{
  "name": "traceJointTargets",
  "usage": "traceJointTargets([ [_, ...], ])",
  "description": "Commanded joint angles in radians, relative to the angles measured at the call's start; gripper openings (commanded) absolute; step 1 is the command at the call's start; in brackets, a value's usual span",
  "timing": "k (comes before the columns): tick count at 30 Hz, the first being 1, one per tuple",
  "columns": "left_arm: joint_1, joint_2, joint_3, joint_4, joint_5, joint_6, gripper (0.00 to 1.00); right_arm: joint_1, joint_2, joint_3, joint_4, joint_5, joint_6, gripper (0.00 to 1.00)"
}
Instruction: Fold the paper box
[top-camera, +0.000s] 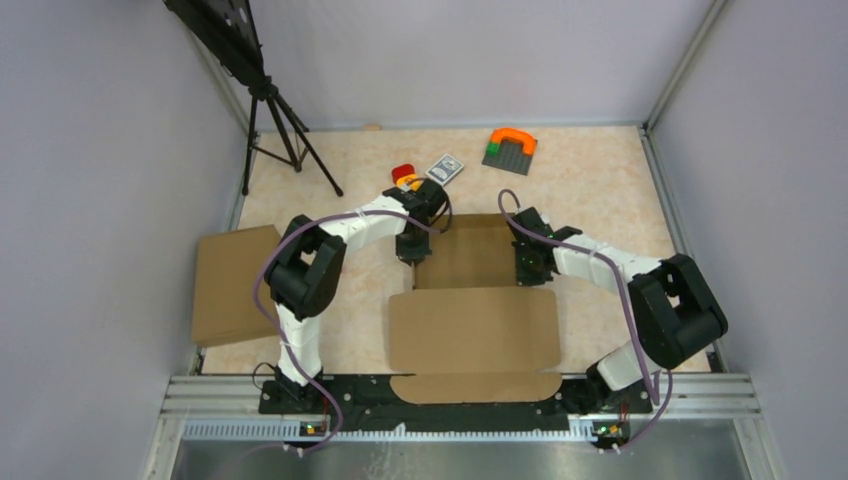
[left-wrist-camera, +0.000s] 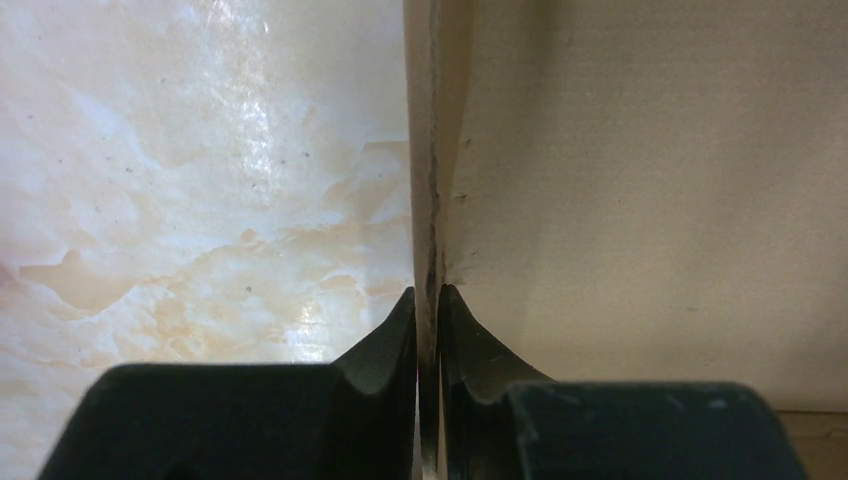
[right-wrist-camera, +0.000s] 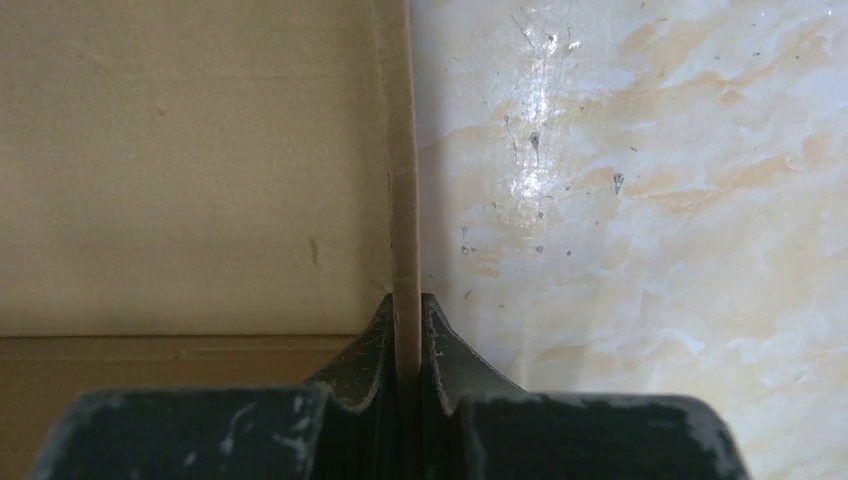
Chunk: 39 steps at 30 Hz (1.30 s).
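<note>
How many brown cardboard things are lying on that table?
2. The paper box sits in the middle, its side walls pinched by the left hand and the right hand. The other box lies far left, partly behind the left arm.

Tripod (top-camera: 285, 130), brown cardboard (top-camera: 235, 285), card pack (top-camera: 446, 167), orange arch (top-camera: 513, 137) on grey baseplate (top-camera: 508, 157).

Bare table (top-camera: 612, 195) right of the paper box (top-camera: 472, 328) — open passage. Left, the other box (top-camera: 230, 285) and tripod (top-camera: 270, 96) crowd in; toy (top-camera: 511, 148) and cards (top-camera: 446, 167) stand behind.
</note>
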Motion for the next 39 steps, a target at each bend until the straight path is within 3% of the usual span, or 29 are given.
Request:
traceJointTargets([
  [1, 0.006, -0.041, -0.003, -0.08, -0.048, 0.021, 0.18, 0.002, -0.038, 0.011, 0.007, 0.052, 0.012, 0.0],
  [10, 0.006, -0.064, 0.027, -0.112, -0.048, 0.054, 0.39, 0.001, -0.031, 0.026, 0.007, 0.045, 0.002, 0.04],
  [21, 0.012, -0.154, 0.027, -0.114, 0.031, 0.1, 0.67, 0.001, -0.03, 0.084, -0.003, 0.023, -0.036, 0.48],
  [25, 0.02, -0.203, 0.001, -0.091, 0.048, 0.106, 0.8, -0.005, -0.033, 0.112, -0.009, 0.018, -0.051, 0.58],
  [33, 0.027, -0.219, -0.013, -0.101, 0.017, 0.111, 0.78, -0.028, -0.009, 0.174, -0.023, 0.013, -0.08, 0.61],
  [39, 0.047, -0.18, -0.051, -0.035, 0.103, 0.105, 0.75, -0.051, 0.022, 0.217, -0.024, 0.009, -0.097, 0.65],
])
